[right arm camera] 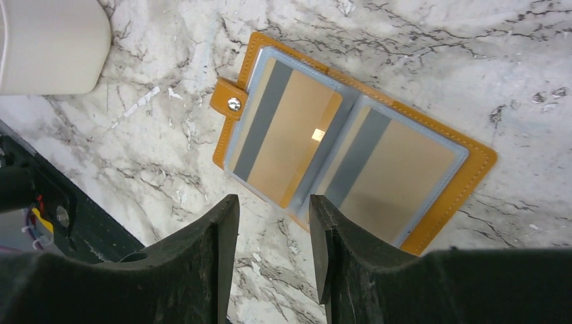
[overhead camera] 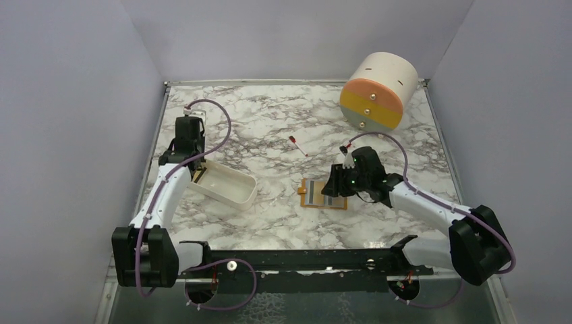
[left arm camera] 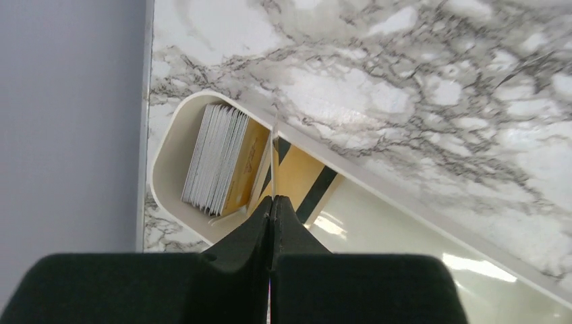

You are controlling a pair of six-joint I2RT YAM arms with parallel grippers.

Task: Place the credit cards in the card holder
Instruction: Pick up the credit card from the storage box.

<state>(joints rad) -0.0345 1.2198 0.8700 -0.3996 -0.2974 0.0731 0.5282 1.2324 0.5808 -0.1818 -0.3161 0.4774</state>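
The card holder [right arm camera: 472, 177] lies open on the marble, orange-tan with blue-grey sleeves and a snap stud. A golden card [right arm camera: 291, 145] sits in its left sleeve and another [right arm camera: 394, 179] in its right. My right gripper [right arm camera: 273, 209] is open and empty, hovering just over the holder's near edge; the top view shows it [overhead camera: 334, 185] at the holder [overhead camera: 317, 196]. My left gripper [left arm camera: 272, 200] is shut on a thin card [left arm camera: 273, 152] seen edge-on, above the left end of the white tray [left arm camera: 378, 182]. A stack of credit cards [left arm camera: 219, 158] stands on edge there.
The white oblong tray [overhead camera: 236, 196] lies at the left, by the left wall. A golden card with a dark stripe [left arm camera: 303, 177] lies flat in it. A red-and-white stick [overhead camera: 297, 145] lies mid-table. The big cream-orange drum [overhead camera: 378, 91] stands at the back right.
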